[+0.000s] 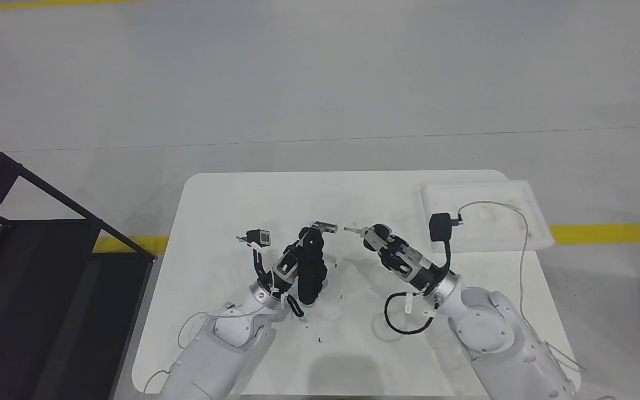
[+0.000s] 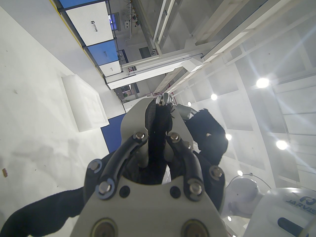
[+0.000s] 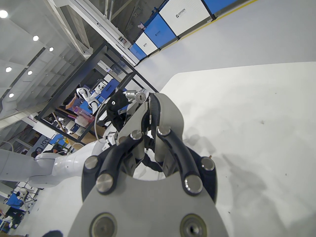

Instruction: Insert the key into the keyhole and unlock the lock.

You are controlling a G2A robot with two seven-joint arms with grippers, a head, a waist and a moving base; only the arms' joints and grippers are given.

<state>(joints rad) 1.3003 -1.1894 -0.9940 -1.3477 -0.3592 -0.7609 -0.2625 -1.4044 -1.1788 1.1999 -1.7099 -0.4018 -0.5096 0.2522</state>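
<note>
Above the middle of the white table (image 1: 230, 210) my two grippers face each other. My left gripper (image 1: 318, 233) (image 2: 161, 102) is shut on the silver lock (image 1: 324, 226) (image 2: 164, 98), which sticks out past its fingertips. In the right wrist view the lock's round keyhole face (image 3: 140, 97) points at my right gripper (image 3: 150, 97). My right gripper (image 1: 368, 235) is shut on the small key (image 1: 351, 229), whose blade points at the lock across a short gap. The key's grip end is hidden between the pads.
The small metal-and-black object (image 1: 256, 237) beside the left arm is its wrist camera. A white tray (image 1: 520, 235) at the right edge is empty; the thin cable over it is from the right arm's wrist camera. A black cable loop (image 1: 400, 312) hangs by the right wrist.
</note>
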